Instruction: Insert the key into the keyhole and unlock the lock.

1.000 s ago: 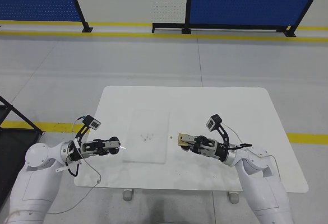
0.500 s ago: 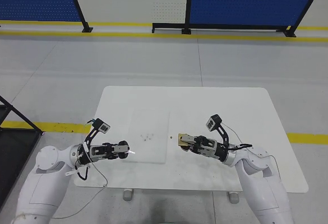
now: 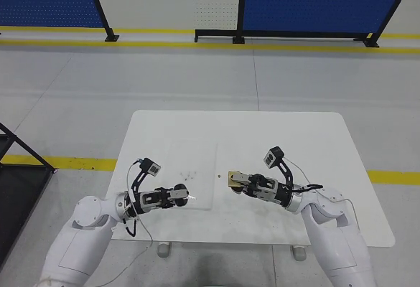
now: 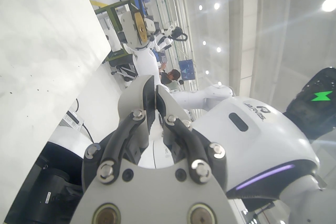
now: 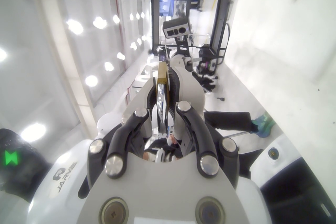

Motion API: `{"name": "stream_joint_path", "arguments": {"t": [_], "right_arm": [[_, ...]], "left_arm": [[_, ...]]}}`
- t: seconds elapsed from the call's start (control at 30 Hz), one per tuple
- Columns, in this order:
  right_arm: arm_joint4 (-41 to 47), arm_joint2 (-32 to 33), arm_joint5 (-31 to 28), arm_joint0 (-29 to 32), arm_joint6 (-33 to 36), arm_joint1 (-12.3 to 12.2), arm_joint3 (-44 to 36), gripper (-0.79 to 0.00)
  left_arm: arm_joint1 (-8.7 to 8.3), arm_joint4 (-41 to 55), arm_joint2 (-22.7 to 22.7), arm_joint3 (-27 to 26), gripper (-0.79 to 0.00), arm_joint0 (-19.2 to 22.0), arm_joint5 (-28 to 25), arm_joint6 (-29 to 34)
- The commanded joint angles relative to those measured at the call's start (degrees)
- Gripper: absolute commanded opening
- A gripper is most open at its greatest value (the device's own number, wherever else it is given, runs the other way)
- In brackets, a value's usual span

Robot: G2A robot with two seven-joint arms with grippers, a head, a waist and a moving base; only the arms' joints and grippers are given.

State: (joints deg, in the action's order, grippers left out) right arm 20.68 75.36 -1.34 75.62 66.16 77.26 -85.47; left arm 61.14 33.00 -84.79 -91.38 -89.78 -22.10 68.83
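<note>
My right gripper (image 3: 240,180) hovers over the middle of the white table (image 3: 303,143), shut on a brass padlock (image 3: 233,177) whose body points toward the other arm. In the right wrist view the padlock (image 5: 162,72) sits edge-on between the pads, silver shackle toward the wrist. My left gripper (image 3: 184,194) is a short gap from the lock, level with it, and shut. The left wrist view shows its fingers (image 4: 147,104) pressed together on a thin pale sliver, the key seen edge-on, with the padlock (image 4: 140,25) farther off.
A pale rectangular mat (image 3: 188,158) with a few dark specks lies on the table under and behind the left gripper. The table's front edge runs just below both arms. Blue partition panels on black feet (image 3: 303,21) stand on the floor far behind.
The left arm has swung right along the table's front, bringing its gripper from the left edge to the mat, closer to the padlock. The right arm and padlock have kept still.
</note>
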Motion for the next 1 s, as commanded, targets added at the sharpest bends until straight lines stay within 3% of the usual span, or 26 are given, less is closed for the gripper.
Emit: {"name": "stream_joint_path", "arguments": {"t": [0.0,0.27,0.67,0.97], "right_arm": [[0.0,0.0,0.0,0.0,0.0,0.0,0.0,-0.785],[0.0,0.0,0.0,0.0,0.0,0.0,0.0,-0.785],[0.0,0.0,0.0,0.0,0.0,0.0,0.0,-0.785],[0.0,0.0,0.0,0.0,0.0,0.0,0.0,-0.785]], "left_arm": [[0.18,-2.23,0.75,-0.76,-0.785,-0.27,-0.53,-4.52],[0.9,-6.16,3.98,-3.34,-0.785,-1.27,1.21,-16.56],[0.9,-6.33,4.06,-3.46,-0.785,-1.26,1.24,-16.66],[1.45,-8.01,6.46,-6.15,-0.785,-2.3,5.75,-25.67]]}}
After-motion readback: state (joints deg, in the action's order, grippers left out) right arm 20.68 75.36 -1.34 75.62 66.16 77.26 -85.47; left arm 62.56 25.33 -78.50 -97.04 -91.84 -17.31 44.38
